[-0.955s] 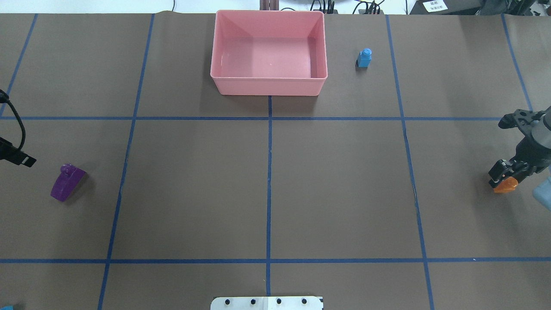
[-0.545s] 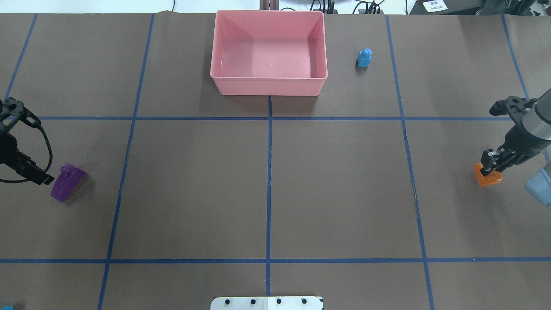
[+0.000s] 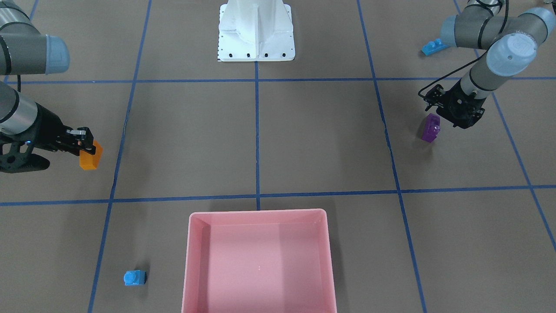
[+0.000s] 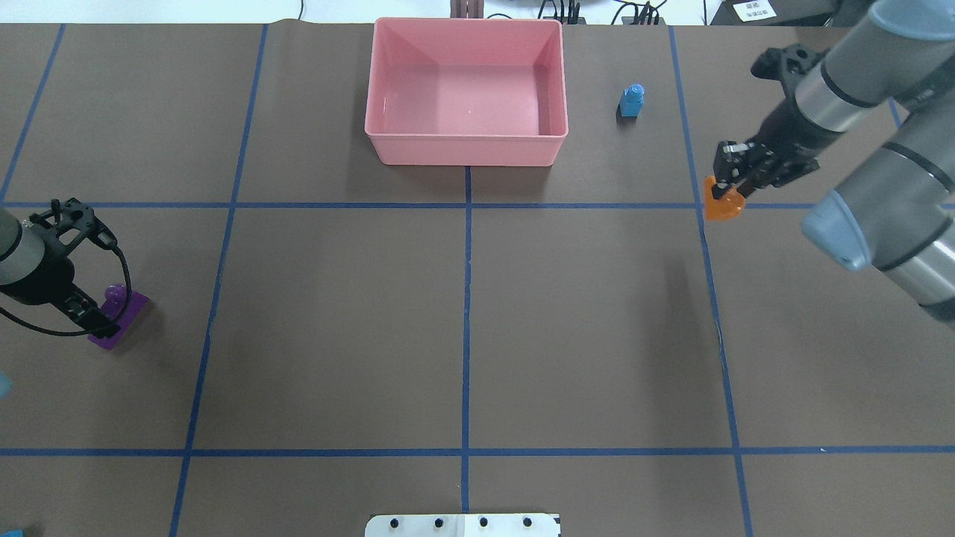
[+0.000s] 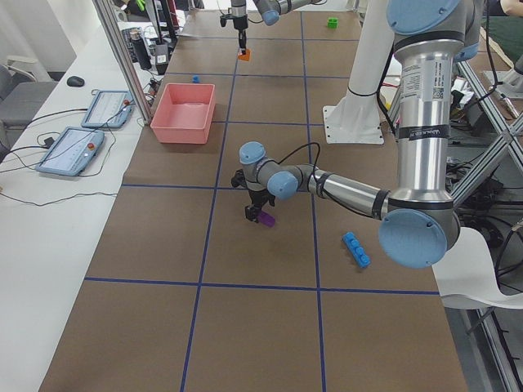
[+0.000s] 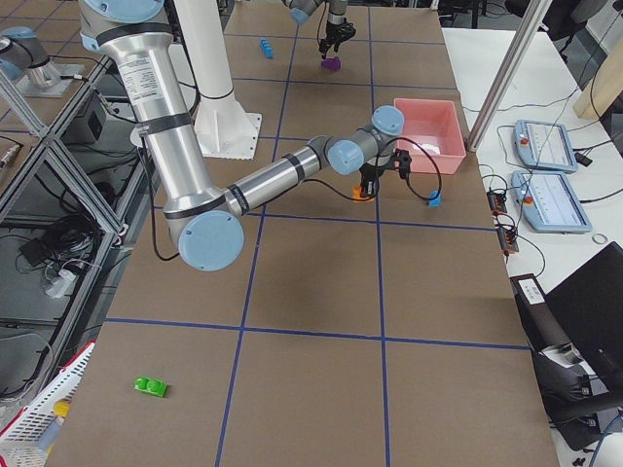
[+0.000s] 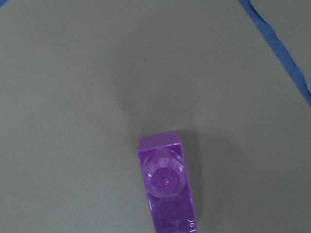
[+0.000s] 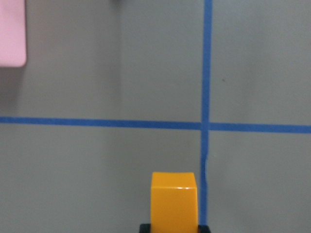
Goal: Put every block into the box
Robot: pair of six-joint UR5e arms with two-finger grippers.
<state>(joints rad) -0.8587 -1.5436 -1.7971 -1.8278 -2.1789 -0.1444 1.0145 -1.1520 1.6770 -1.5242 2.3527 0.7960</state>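
Orange plastic marks the step in hand: the right end effector [image 4: 725, 195] is pinching the orange block [image 4: 722, 209] by its top. We judge it lifted off the brown table [image 4: 336, 321], near a crossing of blue tape lines, to the right of the box [image 4: 466, 153] and apart from it. We take this for the carry of the first block, since we see none of the five inside the box. The next move calls for bringing the block over the box's right wall, clear of the small blue block [image 4: 631, 101] standing near that wall, and letting go above the floor. The left end effector [image 4: 97, 319] hangs at the purple block [image 4: 130, 307] on the table's left side; its fingers are spread wide. The orange block looks glossy and squarish. The box is pink, smooth, rectangular, with rounded corners. A long blue block [image 3: 434, 47] and a green block [image 6: 150, 387] lie well apart from the box.
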